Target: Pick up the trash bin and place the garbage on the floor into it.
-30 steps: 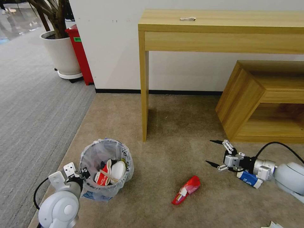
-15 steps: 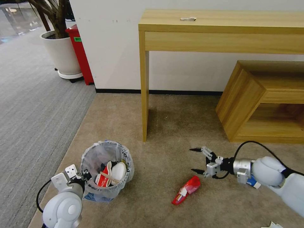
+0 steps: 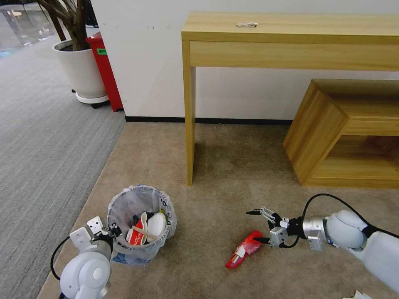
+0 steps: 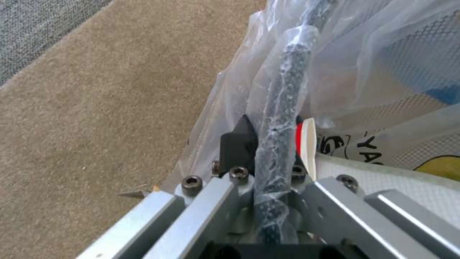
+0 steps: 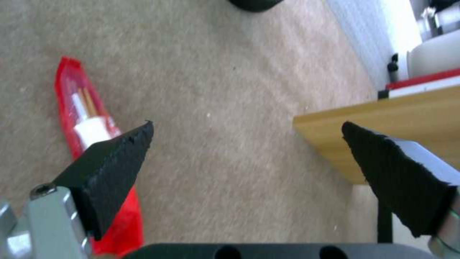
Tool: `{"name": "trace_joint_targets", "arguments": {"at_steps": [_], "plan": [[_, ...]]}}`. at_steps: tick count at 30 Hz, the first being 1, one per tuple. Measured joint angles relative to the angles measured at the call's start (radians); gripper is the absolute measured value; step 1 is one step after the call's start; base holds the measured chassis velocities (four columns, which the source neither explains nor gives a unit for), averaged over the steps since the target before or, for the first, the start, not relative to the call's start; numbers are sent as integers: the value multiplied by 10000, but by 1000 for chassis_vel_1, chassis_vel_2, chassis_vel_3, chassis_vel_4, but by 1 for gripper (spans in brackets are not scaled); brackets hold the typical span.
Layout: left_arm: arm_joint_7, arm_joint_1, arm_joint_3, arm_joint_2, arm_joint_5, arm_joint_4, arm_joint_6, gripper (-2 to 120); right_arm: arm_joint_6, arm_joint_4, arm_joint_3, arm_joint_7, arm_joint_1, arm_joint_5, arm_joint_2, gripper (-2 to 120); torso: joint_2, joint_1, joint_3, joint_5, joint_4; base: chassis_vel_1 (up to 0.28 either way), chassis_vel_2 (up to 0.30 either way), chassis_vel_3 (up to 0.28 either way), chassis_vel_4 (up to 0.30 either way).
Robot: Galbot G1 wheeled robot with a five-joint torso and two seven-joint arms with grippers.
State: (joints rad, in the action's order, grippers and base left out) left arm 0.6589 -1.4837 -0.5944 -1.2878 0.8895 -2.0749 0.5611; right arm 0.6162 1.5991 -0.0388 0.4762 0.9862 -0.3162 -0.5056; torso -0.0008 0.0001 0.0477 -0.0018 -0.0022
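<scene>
The trash bin (image 3: pixel 141 207), lined with a crinkled clear bag, stands on the beige floor (image 3: pixel 216 182) at the front left and holds a red cup and white slippers. My left gripper (image 3: pixel 110 229) is shut on its near rim; the left wrist view shows the bag-wrapped rim (image 4: pixel 283 90) clamped in the left gripper (image 4: pixel 268 133). A flattened red packet of garbage (image 3: pixel 244 249) lies on the carpet. My right gripper (image 3: pixel 254 226) hangs open just above its far end. In the right wrist view the right gripper (image 5: pixel 247 126) has one fingertip over the red packet (image 5: pixel 79 93).
A tall wooden desk (image 3: pixel 291 41) and its leg (image 3: pixel 189 124) stand behind the packet, and a low wooden shelf (image 3: pixel 345 133) is at the right. A potted plant (image 3: pixel 81 68) and red container (image 3: pixel 104 70) sit far left by grey carpet. A white scrap (image 3: pixel 357 295) lies front right.
My right arm has swung left and lowered, bringing the open gripper over the red packet. The left gripper stays clamped on the bin rim.
</scene>
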Motion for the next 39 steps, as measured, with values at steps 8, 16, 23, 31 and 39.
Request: {"name": "trace_joint_targets", "arguments": {"at_steps": [8, 16, 23, 31, 39], "plan": [[5, 136, 57, 70, 11, 182, -6, 0, 296, 44, 851, -20, 890, -82, 289, 100, 0, -1, -1, -1, 1, 0, 0, 0, 0], [1, 233, 133, 62, 25, 269, -25, 0, 356, -57, 1329, -194, 1530, -232, 295, 100, 0, 0, -1, 0, 0, 0, 0, 0, 0], [-10, 232, 154, 36, 40, 254, -32, 0, 243, -433, 667, -389, 1039, -393, -266, 100, 0, 0, 1, -2, 1, 0, 0, 0, 0], [-9, 179, 116, -87, 52, 168, -31, 0, 214, -1003, 22, -494, 516, -643, -907, 99, 0, 0, 1, -4, 0, 0, 0, 0, 0], [15, 185, 86, -159, 49, 163, -23, 0, 339, -1567, -359, -540, 228, -827, -1453, 99, 0, 0, 1, -4, 0, 0, 0, 0, 0]]}}
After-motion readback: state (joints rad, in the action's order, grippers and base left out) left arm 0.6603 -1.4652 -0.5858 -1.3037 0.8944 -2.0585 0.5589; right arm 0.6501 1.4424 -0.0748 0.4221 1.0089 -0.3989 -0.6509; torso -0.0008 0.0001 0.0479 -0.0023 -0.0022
